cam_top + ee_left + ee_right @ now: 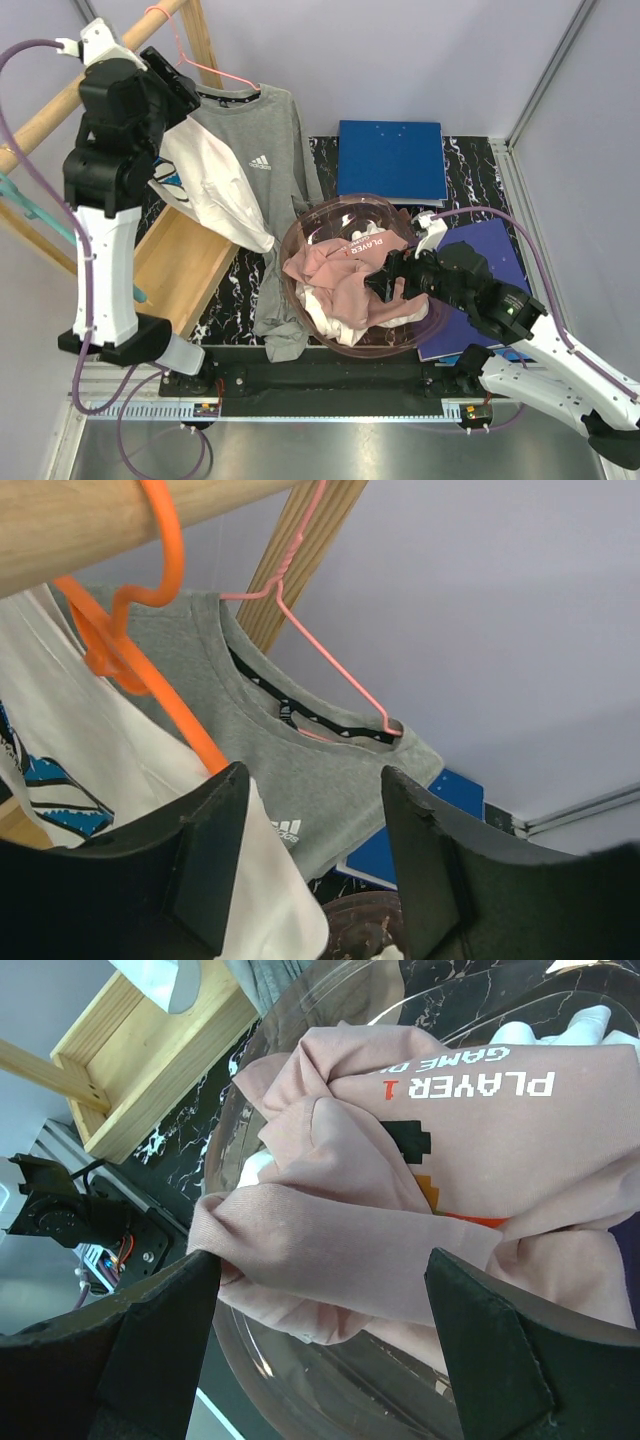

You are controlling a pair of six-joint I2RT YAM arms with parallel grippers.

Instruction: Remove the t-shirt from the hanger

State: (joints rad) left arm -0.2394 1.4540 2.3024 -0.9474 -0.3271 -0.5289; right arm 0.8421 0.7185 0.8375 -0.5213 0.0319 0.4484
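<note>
Lena: Black fingers of the left gripper [312,780] fill the bottom of the left wrist view. How do they stand?

Omar: Apart, with nothing pinched between them. The gripper is raised beside the round wooden rod [60,525], above the far left corner of the table.

Lena: And the task's garment?

Omar: The white t-shirt [50,720] with a blue print hangs on the orange plastic hanger [160,705], whose hook sits over the rod. Its cloth lies just beside the inner face of one finger; whether they touch cannot be told.

Lena: What hangs next to it?

Omar: A grey t-shirt with a white logo [200,670], on a thin pink wire hanger [331,651]. Its hem trails down onto the black marbled table [470,160].

Lena: The other arm?

Omar: The right gripper [322,1265] hovers over the clear round plastic bowl [290,1370], jaws spread wide and holding nothing. Below it lies a crumpled pink garment printed "PLAYER 1" [380,1180], with white cloth under it.

Lena: Where is the bowl?

Omar: Near the table's near edge, right of centre. A flat blue rectangular board [392,158] lies at the far edge.
</note>
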